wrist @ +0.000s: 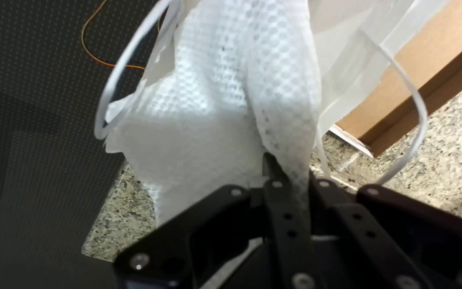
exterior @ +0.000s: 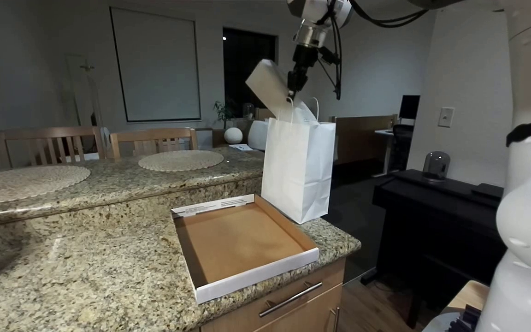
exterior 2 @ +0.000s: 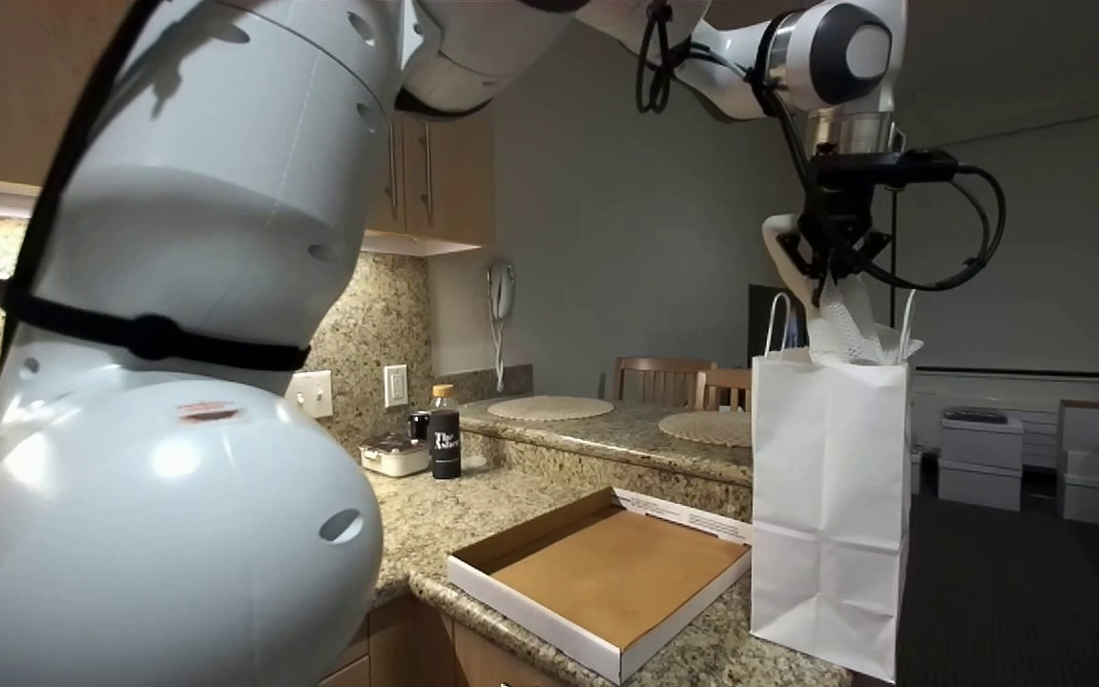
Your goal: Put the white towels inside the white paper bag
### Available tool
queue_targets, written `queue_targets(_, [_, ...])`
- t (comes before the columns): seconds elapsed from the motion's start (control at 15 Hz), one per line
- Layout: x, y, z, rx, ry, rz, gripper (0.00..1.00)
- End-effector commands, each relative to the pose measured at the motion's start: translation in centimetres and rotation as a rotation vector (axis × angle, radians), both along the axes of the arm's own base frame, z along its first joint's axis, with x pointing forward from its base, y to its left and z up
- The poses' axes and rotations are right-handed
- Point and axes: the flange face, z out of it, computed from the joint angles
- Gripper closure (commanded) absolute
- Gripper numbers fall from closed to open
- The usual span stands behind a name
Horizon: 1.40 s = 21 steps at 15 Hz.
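Speckled granite makes up the tabletop [exterior: 85, 276] spread out below the gripper [exterior 2: 821, 281], and a raised ledge [exterior: 113, 178] carries two round woven mats [exterior: 181, 160]. Two wooden chairs [exterior: 53, 138] stand beyond that ledge, well away from the gripper.

I have the gripper clamped on a white towel [wrist: 207, 148], the honeycomb-textured cloth pinched between its fingers [wrist: 278, 202]. Directly under the gripper I see the white paper bag [exterior: 293, 170], upright on the tabletop, its two loop handles [exterior 2: 771, 322] rising on either side of the cloth. The towel's lower part dips past the rim into the bag's mouth; another stretch of it slants up beside the gripper. How deep it reaches, and what lies inside, I can't see.

Below the gripper and off to its side lies a shallow cardboard tray [exterior: 242, 240], brown within and white outside, just beside the bag; whether they touch I cannot tell. Farther from the gripper, on the tabletop, I can make out a dark bottle [exterior 2: 445, 444] next to a pale box [exterior 2: 395, 458].
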Motion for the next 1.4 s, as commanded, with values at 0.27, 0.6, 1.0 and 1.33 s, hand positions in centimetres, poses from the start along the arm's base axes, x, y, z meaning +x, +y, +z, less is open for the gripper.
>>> queue_targets(0.27, [-4.6, 2.9, 1.2, -0.029, -0.035, 0.137, 0.98])
queue_targets(0.6, [-6.5, 3.0, 2.3, 0.001, -0.039, 0.142, 0.98])
queue_targets(1.0, [-5.7, 2.2, 0.5, 0.032, -0.034, 0.111, 0.98])
queue_targets(1.33, [-5.0, -0.4, -2.0, 0.123, -0.045, 0.060, 0.98])
